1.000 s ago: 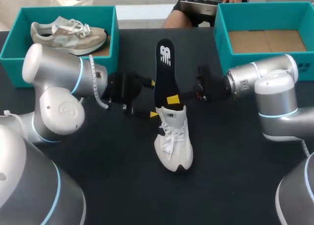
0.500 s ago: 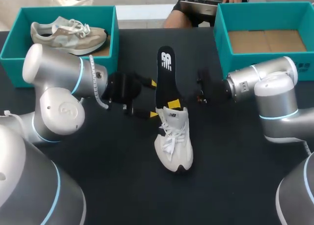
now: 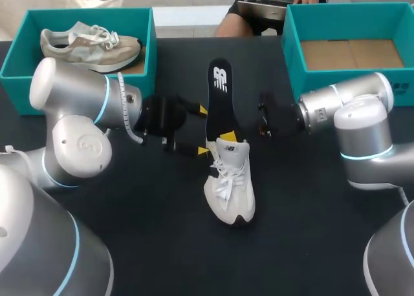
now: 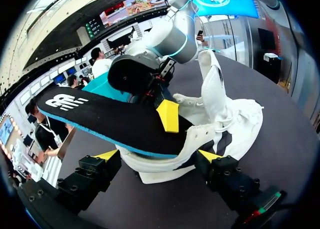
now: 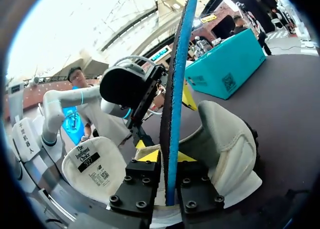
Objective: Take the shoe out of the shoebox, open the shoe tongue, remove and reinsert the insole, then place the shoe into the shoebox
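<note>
Head view: shoe (image 3: 229, 186) lies well apart from left shoebox (image 3: 84, 15) and right shoebox (image 3: 291, 50).

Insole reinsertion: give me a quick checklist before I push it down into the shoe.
1. Black blue-edged foam insole clamped in right gripper: ok.
2. Insole's end entered in white lace-up shoe: ok.
3. Insole fully seated: not ok, most of it sticks out.
4. Left gripper steadying the shoe's heel: cannot tell.
5. Shoe upright on the black table: ok.
6. Empty teal shoebox on the right ready: ok.
</note>
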`<action>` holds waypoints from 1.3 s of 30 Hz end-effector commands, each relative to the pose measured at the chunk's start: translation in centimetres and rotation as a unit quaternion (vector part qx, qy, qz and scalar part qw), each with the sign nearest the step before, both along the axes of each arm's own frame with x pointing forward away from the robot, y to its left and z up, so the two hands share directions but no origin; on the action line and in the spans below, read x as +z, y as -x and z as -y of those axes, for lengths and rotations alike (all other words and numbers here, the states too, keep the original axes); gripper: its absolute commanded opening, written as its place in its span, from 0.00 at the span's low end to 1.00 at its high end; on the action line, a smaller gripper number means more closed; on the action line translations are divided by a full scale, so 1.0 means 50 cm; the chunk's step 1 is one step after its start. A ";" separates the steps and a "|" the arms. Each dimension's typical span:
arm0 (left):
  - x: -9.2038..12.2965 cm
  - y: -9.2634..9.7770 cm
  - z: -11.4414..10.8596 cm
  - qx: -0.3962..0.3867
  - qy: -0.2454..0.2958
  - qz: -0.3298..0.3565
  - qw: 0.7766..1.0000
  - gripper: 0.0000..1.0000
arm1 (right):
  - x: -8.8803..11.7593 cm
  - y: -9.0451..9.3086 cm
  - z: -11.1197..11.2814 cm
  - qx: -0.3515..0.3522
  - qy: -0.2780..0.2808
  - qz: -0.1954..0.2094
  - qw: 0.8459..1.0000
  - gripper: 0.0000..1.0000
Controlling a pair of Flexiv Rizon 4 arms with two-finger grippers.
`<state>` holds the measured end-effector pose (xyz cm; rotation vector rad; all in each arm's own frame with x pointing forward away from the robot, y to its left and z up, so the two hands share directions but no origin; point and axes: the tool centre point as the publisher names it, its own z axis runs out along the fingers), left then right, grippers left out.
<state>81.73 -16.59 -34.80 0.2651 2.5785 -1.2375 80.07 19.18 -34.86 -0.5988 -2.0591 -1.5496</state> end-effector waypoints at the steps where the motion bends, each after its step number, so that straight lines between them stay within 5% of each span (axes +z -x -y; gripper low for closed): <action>1: 0.001 0.000 0.002 0.000 -0.002 0.000 1.000 1.00 | 0.022 -0.004 0.001 -0.003 0.011 0.011 1.000 0.18; 11: 0.001 0.000 0.002 0.000 -0.002 0.000 1.000 1.00 | 0.034 -0.040 0.009 0.013 0.021 0.022 0.999 0.16; 13: 0.001 0.000 0.002 0.000 -0.002 0.000 1.000 1.00 | 0.029 -0.043 0.012 0.016 0.022 0.017 0.999 0.00; 14: 0.001 0.000 0.002 0.000 -0.002 0.000 1.000 1.00 | 0.025 -0.042 0.013 0.016 0.024 0.010 1.000 0.00; 24: 0.001 0.000 0.002 0.000 -0.002 0.000 1.000 1.00 | -0.012 0.020 0.008 0.015 0.044 -0.060 0.997 0.00; 36: 0.001 0.000 0.002 0.000 -0.002 0.000 1.000 1.00 | -0.015 0.034 0.002 0.000 0.048 -0.062 0.997 0.00; 39: 0.001 0.000 0.002 0.000 -0.002 0.000 1.000 1.00 | 0.001 0.021 0.007 0.000 0.054 -0.046 0.997 0.19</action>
